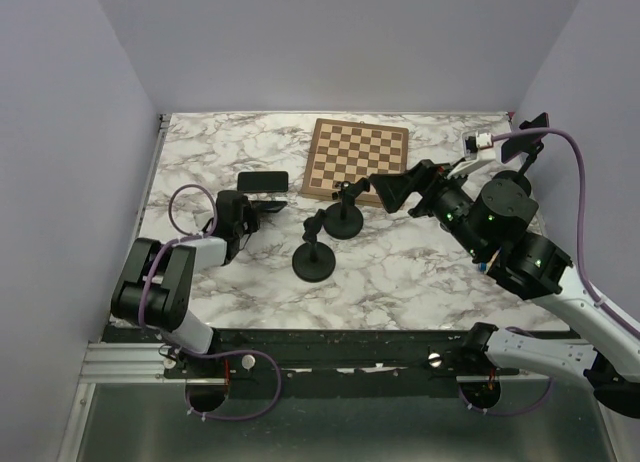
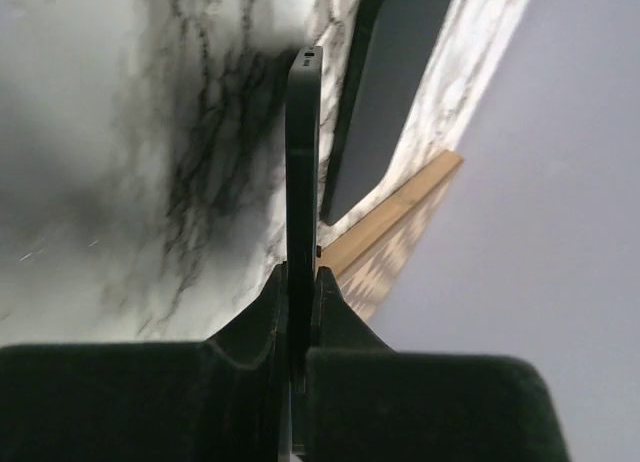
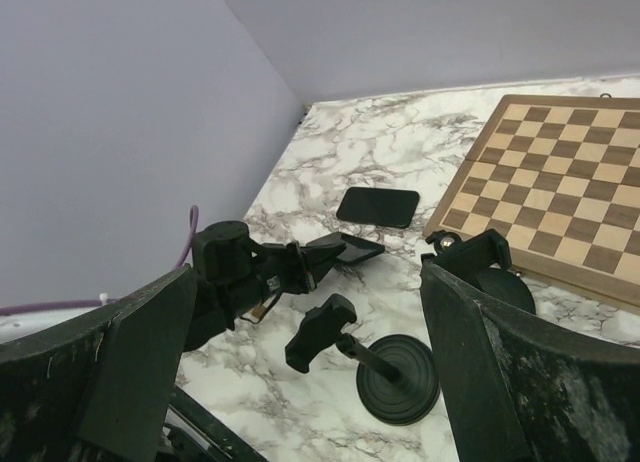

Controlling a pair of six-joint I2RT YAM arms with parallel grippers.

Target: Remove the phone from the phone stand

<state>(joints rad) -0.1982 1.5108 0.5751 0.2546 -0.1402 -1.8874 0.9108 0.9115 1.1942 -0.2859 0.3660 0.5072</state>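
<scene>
Clamping phone edge-on, left tool low, right tool spread wide

Left wrist view: held phone seen edge-on, lower end buried between the pads of the left gripper, second phone cut by the top edge, chessboard a blurred sliver at centre; right wrist view: chessboard cut by the right edge, rear stand base half behind a finger of the right gripper.
</scene>
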